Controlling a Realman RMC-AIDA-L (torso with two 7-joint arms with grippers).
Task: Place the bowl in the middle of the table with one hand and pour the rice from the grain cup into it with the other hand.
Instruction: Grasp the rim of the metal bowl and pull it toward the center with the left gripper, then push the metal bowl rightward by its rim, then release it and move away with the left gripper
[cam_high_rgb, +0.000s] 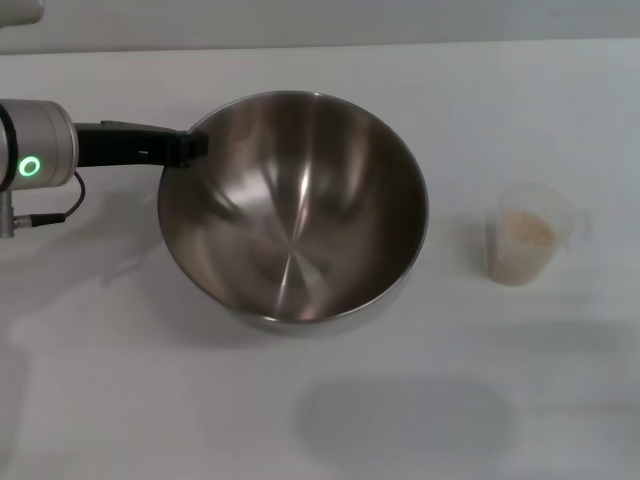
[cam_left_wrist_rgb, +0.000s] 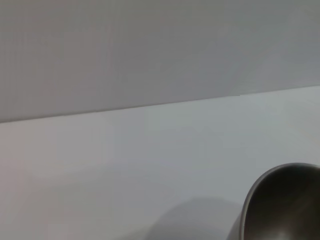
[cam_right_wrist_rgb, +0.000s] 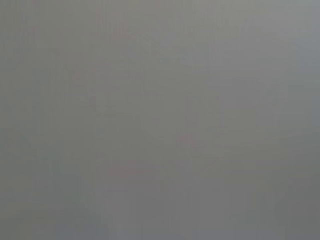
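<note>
The bowl (cam_high_rgb: 295, 210) is a large shiny steel bowl in the middle of the white table (cam_high_rgb: 100, 380), and it is empty inside. My left gripper (cam_high_rgb: 190, 146) reaches in from the left and is shut on the bowl's far-left rim. Part of the bowl's rim shows in the left wrist view (cam_left_wrist_rgb: 285, 205). The grain cup (cam_high_rgb: 528, 232), small and clear, stands upright to the right of the bowl and apart from it. It holds pale rice (cam_high_rgb: 525, 230). My right gripper is out of view; the right wrist view shows only plain grey.
The table's back edge (cam_high_rgb: 400, 45) meets a pale wall. A soft shadow (cam_high_rgb: 400, 420) lies on the tabletop in front of the bowl. Bare tabletop lies between the bowl and the cup.
</note>
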